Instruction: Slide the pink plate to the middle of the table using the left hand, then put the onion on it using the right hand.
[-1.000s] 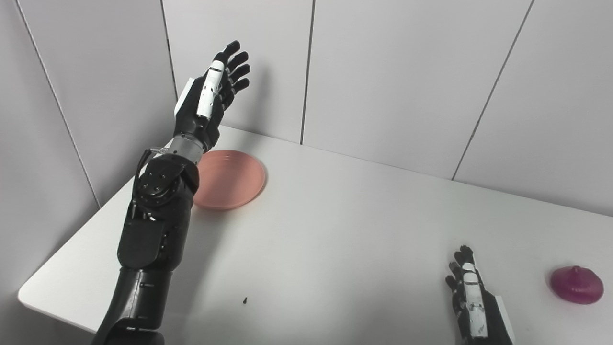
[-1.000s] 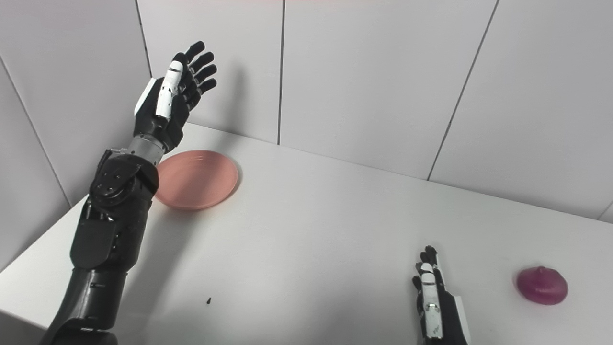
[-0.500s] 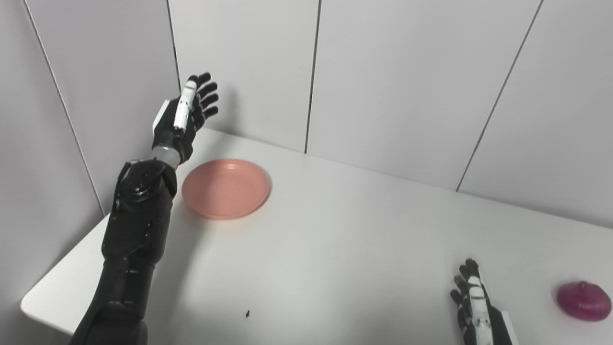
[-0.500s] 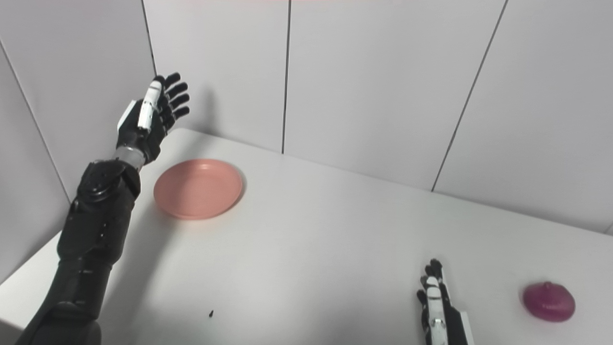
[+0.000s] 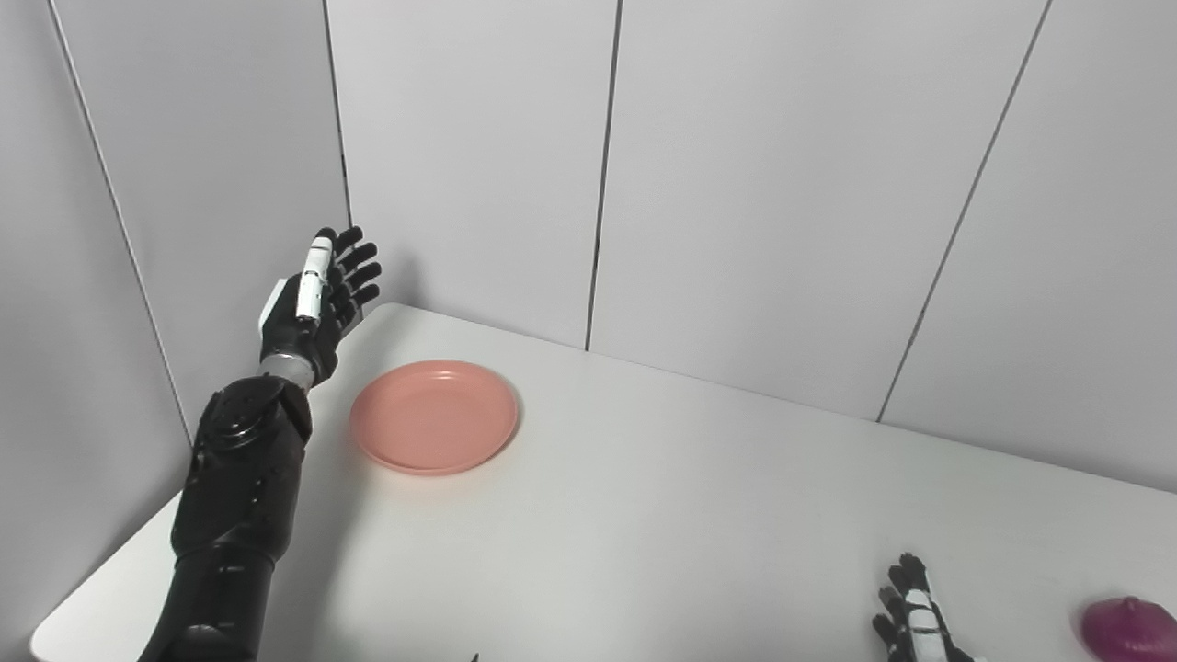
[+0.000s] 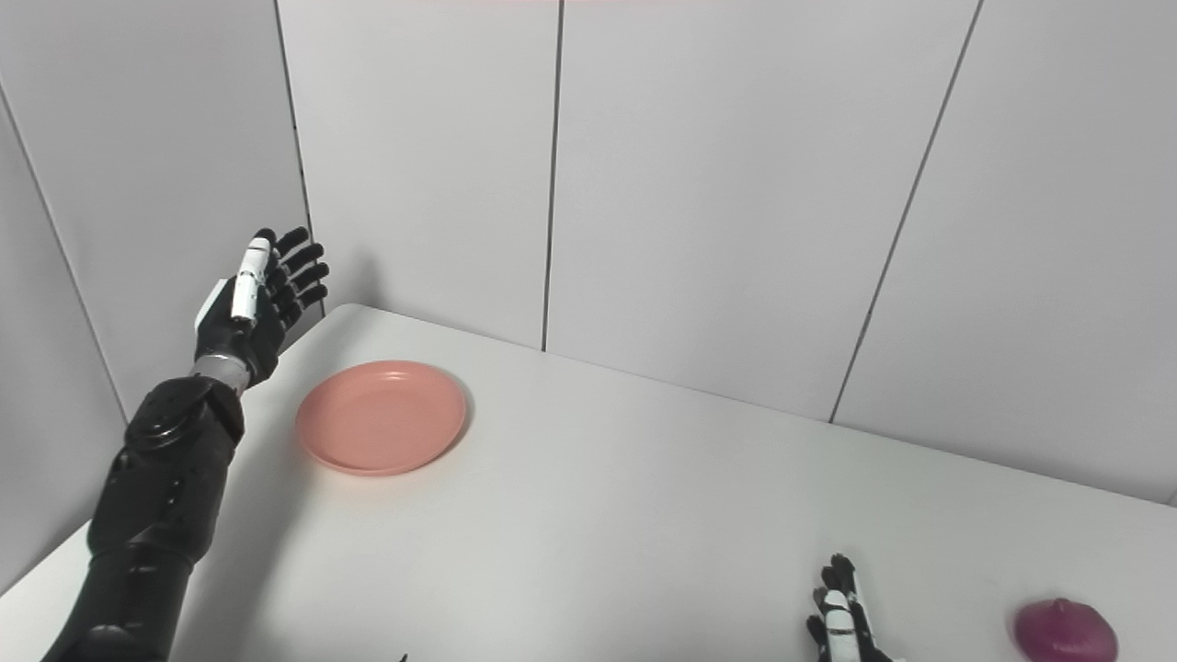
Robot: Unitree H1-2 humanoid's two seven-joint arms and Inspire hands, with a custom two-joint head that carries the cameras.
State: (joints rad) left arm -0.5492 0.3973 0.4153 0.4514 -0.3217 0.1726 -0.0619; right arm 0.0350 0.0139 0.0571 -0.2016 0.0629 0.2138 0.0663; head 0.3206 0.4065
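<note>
Left hand (image 5: 313, 308) has dropped beside pink plate (image 5: 434, 416), fingers spread, empty. Step one pending: push it right. Right hand (image 6: 841, 625) empty near onion (image 6: 1065, 630).

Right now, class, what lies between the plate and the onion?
The right hand lies between the plate and the onion; the right eye view shows it.

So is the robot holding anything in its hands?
No. The left hand is open beside the pink plate, and the right hand is apart from the onion.
</note>
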